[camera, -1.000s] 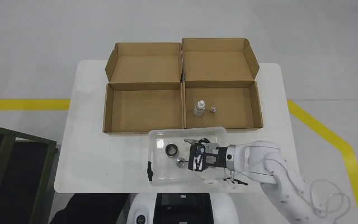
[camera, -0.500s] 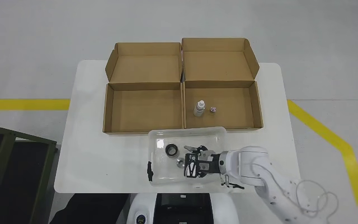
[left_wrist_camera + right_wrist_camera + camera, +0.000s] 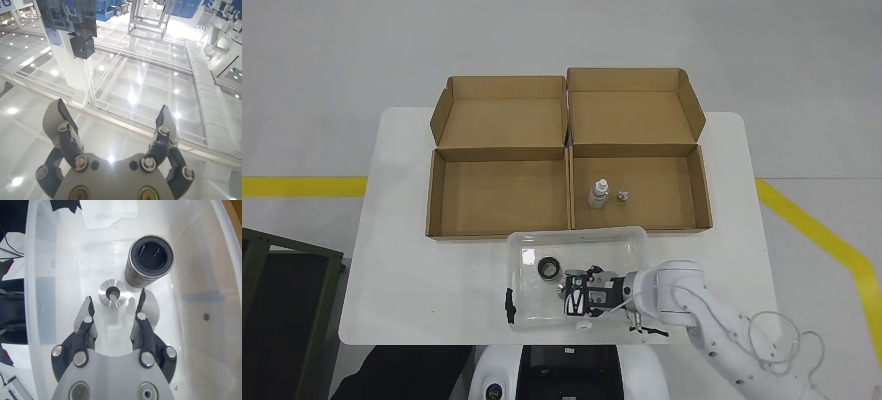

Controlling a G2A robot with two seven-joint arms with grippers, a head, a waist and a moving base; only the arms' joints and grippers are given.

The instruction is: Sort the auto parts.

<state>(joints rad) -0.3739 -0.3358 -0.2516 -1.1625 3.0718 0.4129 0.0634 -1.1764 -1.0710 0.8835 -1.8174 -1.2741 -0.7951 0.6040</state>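
A clear plastic bin (image 3: pixel 578 235) stands at the table's front edge. In it lie a black-and-steel cylindrical bearing (image 3: pixel 550 268) (image 3: pixel 149 260) and a small silver cone-shaped part (image 3: pixel 567 291) (image 3: pixel 112 293) with a hole through it. My right gripper (image 3: pixel 578 297) (image 3: pixel 115 302) is low inside the bin and open. The silver part sits just past its fingertips, between their lines, untouched. My left gripper (image 3: pixel 111 111) is open and holds nothing; behind it is the room's ceiling.
Two open cardboard boxes stand behind the bin. The left box (image 3: pixel 499 232) holds nothing; the right box (image 3: pixel 662 228) holds a small white bottle (image 3: pixel 599 192) and a tiny part (image 3: pixel 622 197). A black piece (image 3: pixel 510 305) hangs at the bin's left wall.
My right gripper has moved down inside the bin, coming up to the silver cone-shaped part. The parts have not moved.
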